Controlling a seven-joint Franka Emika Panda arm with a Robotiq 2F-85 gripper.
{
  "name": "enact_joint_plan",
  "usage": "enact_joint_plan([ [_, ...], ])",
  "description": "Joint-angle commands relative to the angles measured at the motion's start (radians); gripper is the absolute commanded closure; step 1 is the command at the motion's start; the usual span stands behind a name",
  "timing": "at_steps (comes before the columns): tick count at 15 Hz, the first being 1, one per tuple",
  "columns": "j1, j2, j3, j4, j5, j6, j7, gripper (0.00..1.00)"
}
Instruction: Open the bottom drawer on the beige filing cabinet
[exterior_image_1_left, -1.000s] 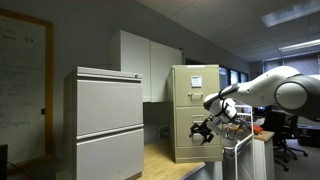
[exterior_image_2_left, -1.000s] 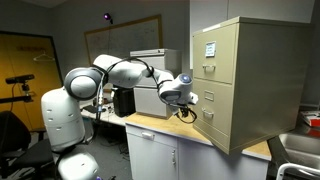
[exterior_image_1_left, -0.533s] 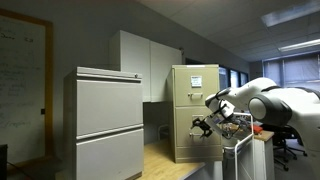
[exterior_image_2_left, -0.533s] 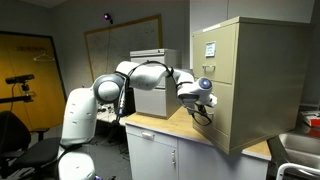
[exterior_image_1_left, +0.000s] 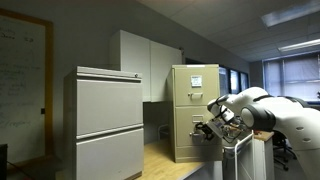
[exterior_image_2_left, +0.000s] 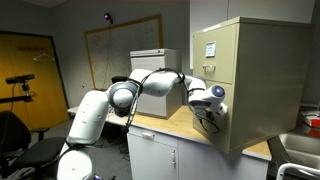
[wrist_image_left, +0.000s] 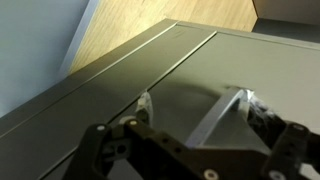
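Note:
The beige filing cabinet (exterior_image_1_left: 190, 90) stands on a wooden counter and shows in both exterior views (exterior_image_2_left: 255, 85), with white papers on its upper front. My gripper (exterior_image_1_left: 208, 130) is right at the front of its bottom drawer (exterior_image_2_left: 213, 118). In the wrist view the drawer's flat beige front (wrist_image_left: 200, 60) fills only part of the frame, with the wooden counter above it. My gripper (wrist_image_left: 196, 104) is open, with both fingertips spread close to that front. I can make out a handle between the fingers.
A wider pale-grey two-panel cabinet (exterior_image_1_left: 105, 125) stands on the wooden counter (exterior_image_1_left: 165, 160) beside the beige one, and it also shows further back in an exterior view (exterior_image_2_left: 152, 68). White wall cupboards (exterior_image_1_left: 140, 60) hang behind. The counter edge (exterior_image_2_left: 175, 130) lies below my arm.
My arm has swung in towards the beige cabinet, bringing the gripper from beside the lower front to right against the bottom drawer. The drawer looks unmoved.

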Motion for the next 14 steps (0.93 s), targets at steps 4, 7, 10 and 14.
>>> enact_joint_plan([
  [4, -0.072, 0.099, 0.011, 0.09, 0.034, -0.027, 0.085, 0.25],
  [7, -0.059, 0.106, 0.001, 0.102, 0.005, -0.022, 0.103, 0.41],
  [10, -0.013, 0.091, -0.005, 0.108, -0.09, 0.007, 0.129, 0.64],
  [14, 0.066, 0.036, 0.005, 0.101, -0.321, 0.057, 0.165, 0.83],
])
